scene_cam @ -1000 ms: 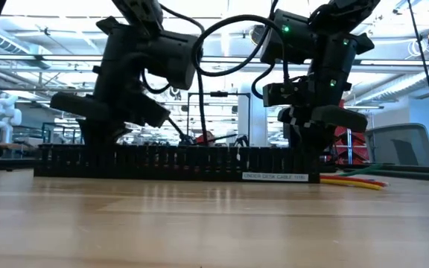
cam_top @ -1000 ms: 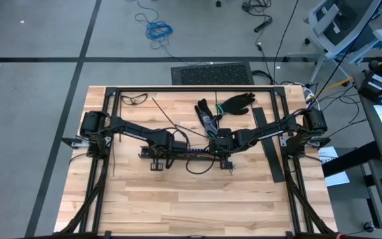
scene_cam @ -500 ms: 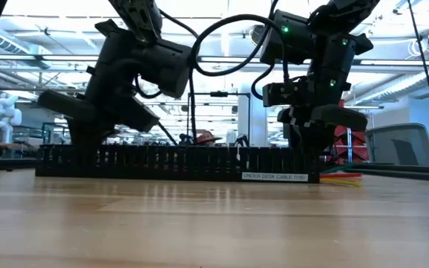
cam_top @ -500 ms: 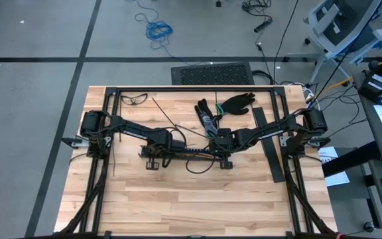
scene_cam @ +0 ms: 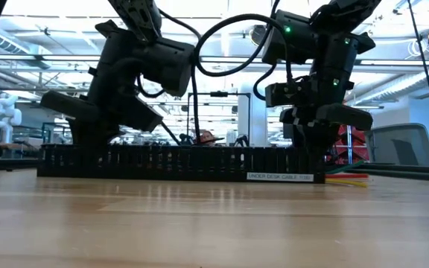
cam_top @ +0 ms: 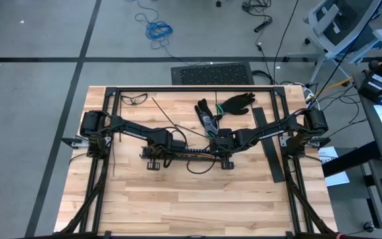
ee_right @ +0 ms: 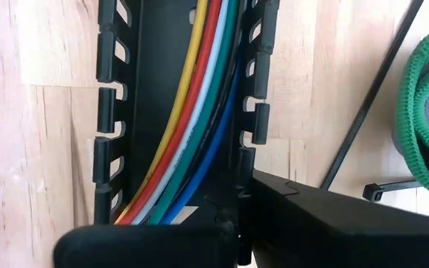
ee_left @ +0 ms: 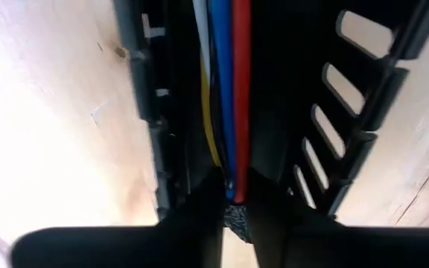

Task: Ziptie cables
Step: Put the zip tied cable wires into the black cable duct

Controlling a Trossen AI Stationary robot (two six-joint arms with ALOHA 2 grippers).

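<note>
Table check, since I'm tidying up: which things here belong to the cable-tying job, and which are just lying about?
Job:
- cables lying in the slotted rail
- zipties
- left gripper
- right gripper

Lying about:
- black gloves
- flat dark strip

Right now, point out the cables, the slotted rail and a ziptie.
cables [ee_right: 188, 141]: right wrist view, on the red wire where the bundle lies inside the rail.
slotted rail [scene_cam: 170, 162]: low view, on its side wall facing the camera.
ziptie [ee_right: 363, 119]: right wrist view, middle of the dark strip on the wood.
</note>
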